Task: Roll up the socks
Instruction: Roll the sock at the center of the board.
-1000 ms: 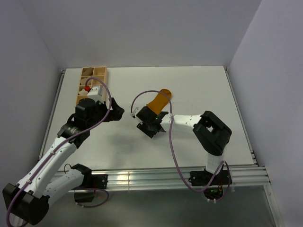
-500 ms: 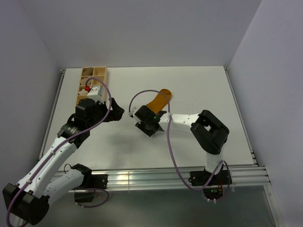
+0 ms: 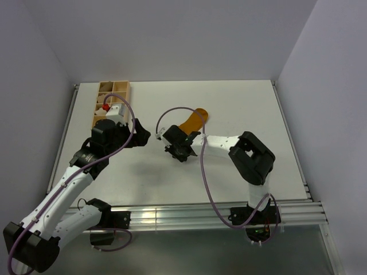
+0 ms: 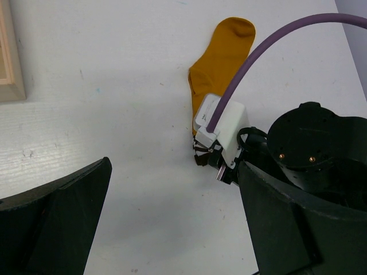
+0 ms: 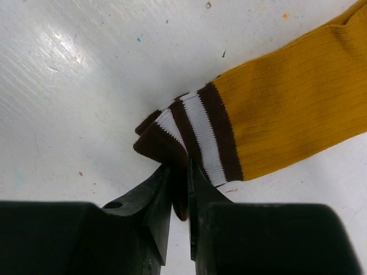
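While the white worktop [image 3: 241, 109] is carrying the parts, pale grey-lilac walls [image 3: 172, 40] are enclosing it on three sides, and ribbed aluminium rails [image 3: 189, 215] are running along its near edge. Its painted surface is showing fine scratches and small specks in the right wrist view. A wooden tray [image 3: 112, 100] with square compartments is sitting at the far left corner.

The sock [image 3: 195, 119] is lying flat near the worktop's middle, toe pointing away from the arms. It is a ribbed mustard-orange knit with a dark brown cuff [image 5: 189, 134] bearing two white stripes. The cuff is bunching into a fold at its near end.

The right hand [image 5: 180, 189] is pinching the brown cuff edge between its black, wedge-shaped fingers [image 5: 152, 195], jaws nearly together. The left hand [image 3: 136, 137] is hovering to the left of the sock, apart from it, jaws spread wide and gripping nothing.
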Available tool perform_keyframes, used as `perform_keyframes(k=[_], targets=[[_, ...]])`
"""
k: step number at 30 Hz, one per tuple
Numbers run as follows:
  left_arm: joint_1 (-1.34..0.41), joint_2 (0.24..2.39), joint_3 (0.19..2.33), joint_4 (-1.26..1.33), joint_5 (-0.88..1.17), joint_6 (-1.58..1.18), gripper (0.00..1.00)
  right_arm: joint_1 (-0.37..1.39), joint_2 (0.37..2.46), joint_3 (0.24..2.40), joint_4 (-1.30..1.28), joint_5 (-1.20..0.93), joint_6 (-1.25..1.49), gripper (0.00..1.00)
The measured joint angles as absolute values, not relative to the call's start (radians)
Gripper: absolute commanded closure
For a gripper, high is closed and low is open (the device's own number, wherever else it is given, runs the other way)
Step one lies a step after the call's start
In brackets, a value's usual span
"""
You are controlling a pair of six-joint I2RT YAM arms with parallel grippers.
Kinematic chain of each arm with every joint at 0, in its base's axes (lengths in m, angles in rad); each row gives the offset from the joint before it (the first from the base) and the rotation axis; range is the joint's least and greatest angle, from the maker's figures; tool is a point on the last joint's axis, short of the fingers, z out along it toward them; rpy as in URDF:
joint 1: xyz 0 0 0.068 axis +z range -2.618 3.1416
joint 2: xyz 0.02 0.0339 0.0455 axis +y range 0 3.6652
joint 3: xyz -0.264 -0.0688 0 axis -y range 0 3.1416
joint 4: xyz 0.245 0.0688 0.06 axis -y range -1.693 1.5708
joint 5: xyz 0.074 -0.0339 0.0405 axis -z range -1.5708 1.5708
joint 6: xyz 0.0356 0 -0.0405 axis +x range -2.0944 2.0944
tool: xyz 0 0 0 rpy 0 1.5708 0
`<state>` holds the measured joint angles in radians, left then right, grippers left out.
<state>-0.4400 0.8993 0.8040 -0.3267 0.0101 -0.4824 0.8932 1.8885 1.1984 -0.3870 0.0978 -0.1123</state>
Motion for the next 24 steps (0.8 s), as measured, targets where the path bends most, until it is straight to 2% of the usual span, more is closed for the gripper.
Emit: perform_keyframes(k=[10,24], targets=[[-0.44,0.915,0.804,-0.326,0.015,-0.484,0.01,0.846,1.914,1.249,-0.417,-0.037,-0.08,0.93],[-0.459,0.965,0.746,-0.275,0.068,-0.607,0.03,0.68,1.988,1.312,-0.439,-0.442,-0.011,0.93]])
